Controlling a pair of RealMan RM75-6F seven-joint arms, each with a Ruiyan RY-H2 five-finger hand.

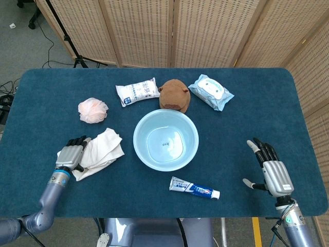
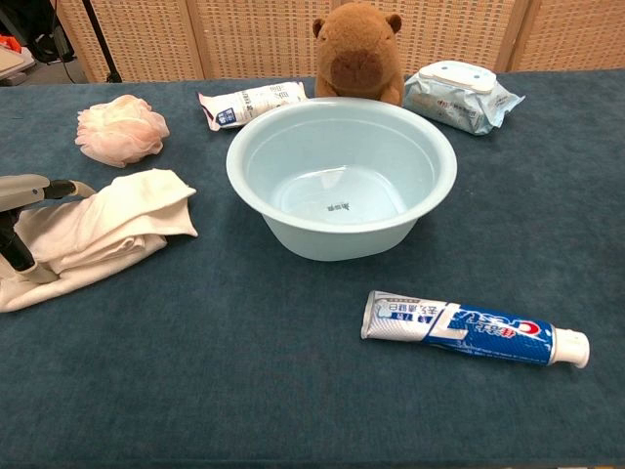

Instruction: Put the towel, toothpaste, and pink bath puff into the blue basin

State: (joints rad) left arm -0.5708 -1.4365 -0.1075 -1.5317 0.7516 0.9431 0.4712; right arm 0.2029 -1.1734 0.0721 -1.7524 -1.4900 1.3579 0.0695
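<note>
The cream towel lies bunched left of the light blue basin. My left hand is at the towel's left end, with fingers over it and the thumb in front; no firm grip shows. The pink bath puff sits behind the towel. In front of the basin, to its right, lies the toothpaste. My right hand hovers open at the table's right, well away from the toothpaste.
Behind the basin stand a brown capybara plush, a white packet and a wet wipes pack. Wicker screens stand beyond the table's far edge.
</note>
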